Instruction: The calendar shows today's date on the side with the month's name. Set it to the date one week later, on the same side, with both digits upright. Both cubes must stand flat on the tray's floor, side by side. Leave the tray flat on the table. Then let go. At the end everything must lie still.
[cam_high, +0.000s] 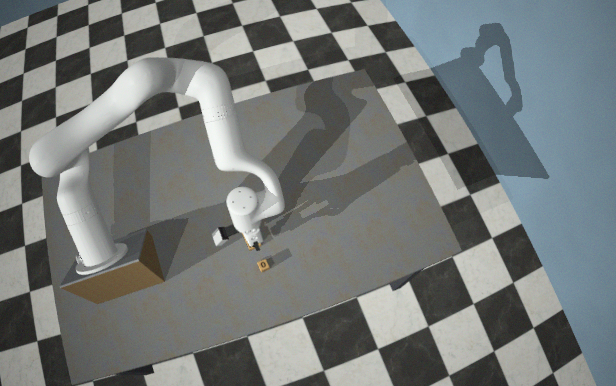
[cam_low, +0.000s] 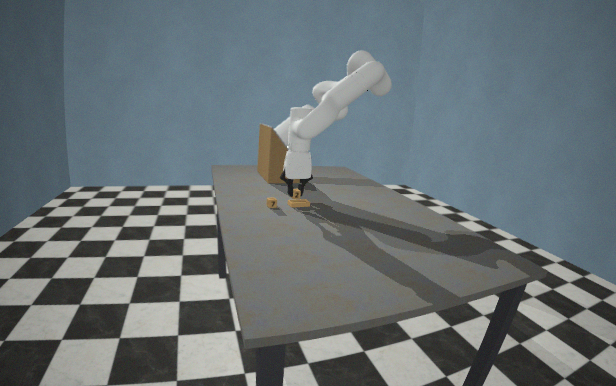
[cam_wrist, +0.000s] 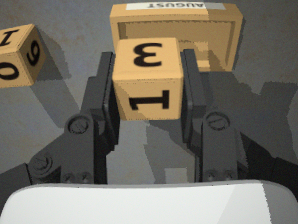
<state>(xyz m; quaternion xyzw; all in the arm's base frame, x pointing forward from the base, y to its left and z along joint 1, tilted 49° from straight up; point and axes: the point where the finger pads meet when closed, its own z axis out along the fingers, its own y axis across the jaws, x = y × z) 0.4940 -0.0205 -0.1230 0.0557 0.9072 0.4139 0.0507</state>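
Note:
My gripper (cam_high: 256, 246) (cam_low: 297, 195) (cam_wrist: 149, 70) points down and is shut on a wooden cube (cam_low: 297, 193) (cam_wrist: 148, 60). In the wrist view the cube shows a 3 and a 1, both turned; the exterior view shows a 2. It is held at the tray's edge, apparently above the table; its exact height is unclear. The wooden tray (cam_low: 299, 204) (cam_wrist: 175, 16) lies flat, its AUGUST label (cam_wrist: 175, 6) upside down in the wrist view. The visible part of its floor is bare. The other cube (cam_high: 263, 265) (cam_low: 272, 203) (cam_wrist: 20, 57) lies on the table outside the tray, showing 0, 7 and a 6 or 9.
The arm's base stands on a brown block (cam_high: 120, 285) (cam_low: 270, 155) on the grey table (cam_high: 200, 310) (cam_low: 350, 280). A small white and black part (cam_high: 219, 236) shows left of the gripper in the top view; I cannot tell what it is. Shadows cross the table.

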